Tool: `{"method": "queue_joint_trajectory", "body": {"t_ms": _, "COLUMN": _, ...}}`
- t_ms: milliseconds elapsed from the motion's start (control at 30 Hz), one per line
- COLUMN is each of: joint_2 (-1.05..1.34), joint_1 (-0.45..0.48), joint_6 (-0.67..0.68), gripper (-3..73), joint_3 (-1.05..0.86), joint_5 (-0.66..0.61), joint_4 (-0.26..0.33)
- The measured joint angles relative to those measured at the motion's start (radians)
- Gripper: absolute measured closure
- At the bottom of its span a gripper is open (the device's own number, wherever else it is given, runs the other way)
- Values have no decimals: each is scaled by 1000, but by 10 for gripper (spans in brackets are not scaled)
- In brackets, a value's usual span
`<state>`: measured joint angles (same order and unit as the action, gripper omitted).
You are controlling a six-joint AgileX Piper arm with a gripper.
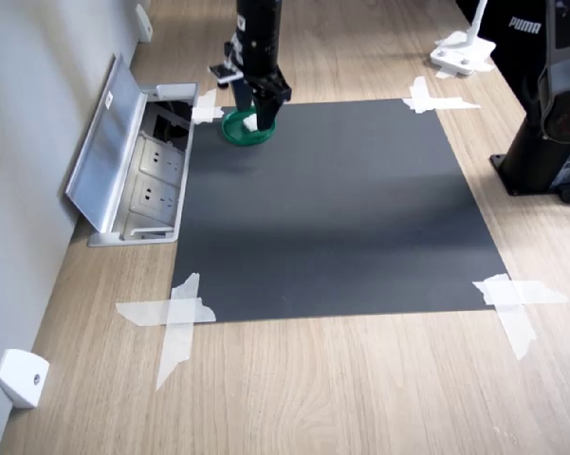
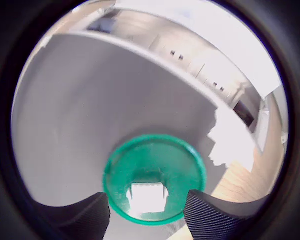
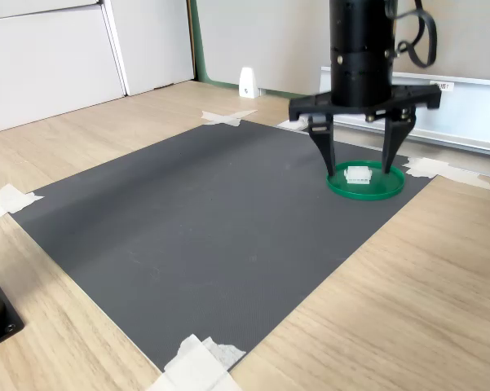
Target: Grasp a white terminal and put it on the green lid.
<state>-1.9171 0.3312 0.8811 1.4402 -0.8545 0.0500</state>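
Note:
The green lid (image 1: 235,134) (image 3: 385,188) lies at the far corner of the black mat (image 1: 332,218) in the first exterior view. The white terminal (image 1: 251,122) (image 3: 358,173) (image 2: 147,196) rests on the lid, inside the rim. My gripper (image 1: 254,116) (image 3: 359,169) (image 2: 146,200) hangs straight over the lid and is open. Its two black fingers (image 3: 329,159) straddle the terminal with gaps on both sides, touching neither it nor the lid as far as I can see. In the wrist view the green lid (image 2: 154,155) fills the middle, with the terminal between the fingertips (image 2: 92,215).
An open metal socket box (image 1: 133,171) sits just beyond the mat's edge on the first exterior view's left. White tape strips (image 1: 175,318) hold the mat's corners. A black arm base (image 1: 550,142) stands at the right, and a white wedge piece (image 1: 22,377) lies near the wall.

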Motion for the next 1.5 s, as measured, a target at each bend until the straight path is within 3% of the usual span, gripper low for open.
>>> {"method": "queue_joint_trajectory", "body": {"t_ms": 167, "joint_2": 156, "joint_1": 0, "joint_6": -8, "gripper": 83, "joint_3": 1, "joint_5": -43, "joint_4": 75}}
{"method": "queue_joint_trajectory", "body": {"t_ms": 300, "joint_2": 296, "joint_1": 0, "joint_6": -16, "gripper": 160, "joint_3": 0, "joint_5": -92, "joint_4": 129}}
{"method": "queue_joint_trajectory", "body": {"t_ms": 400, "joint_2": 403, "joint_1": 0, "joint_6": -53, "gripper": 258, "joint_3": -1, "joint_5": -115, "joint_4": 172}}
{"method": "queue_joint_trajectory", "body": {"t_ms": 533, "joint_2": 556, "joint_1": 0, "joint_6": -122, "gripper": 446, "joint_3": -34, "joint_5": -111, "joint_4": 221}}
{"method": "queue_joint_trajectory", "body": {"t_ms": 667, "joint_2": 747, "joint_1": 0, "joint_6": -167, "gripper": 640, "joint_3": -151, "joint_5": -25, "joint_4": 266}}
{"method": "queue_joint_trajectory", "body": {"t_ms": 867, "joint_2": 962, "joint_1": 0, "joint_6": -287, "gripper": 699, "joint_3": -471, "joint_5": 190, "joint_4": 310}}
{"method": "queue_joint_trajectory", "body": {"t_ms": 967, "joint_2": 1026, "joint_1": -3, "joint_6": -436, "gripper": 701, "joint_3": -621, "joint_5": 251, "joint_4": 293}}
{"method": "queue_joint_trajectory", "body": {"t_ms": 1167, "joint_2": 1181, "joint_1": -123, "joint_6": -740, "gripper": 702, "joint_3": -823, "joint_5": 371, "joint_4": 118}}
{"method": "queue_joint_trajectory", "body": {"t_ms": 1367, "joint_2": 1338, "joint_1": -194, "joint_6": -820, "gripper": 702, "joint_3": -1006, "joint_5": 492, "joint_4": 88}}
{"method": "queue_joint_trajectory", "body": {"t_ms": 1500, "joint_2": 1465, "joint_1": -209, "joint_6": -823, "gripper": 702, "joint_3": -1122, "joint_5": 502, "joint_4": 76}}
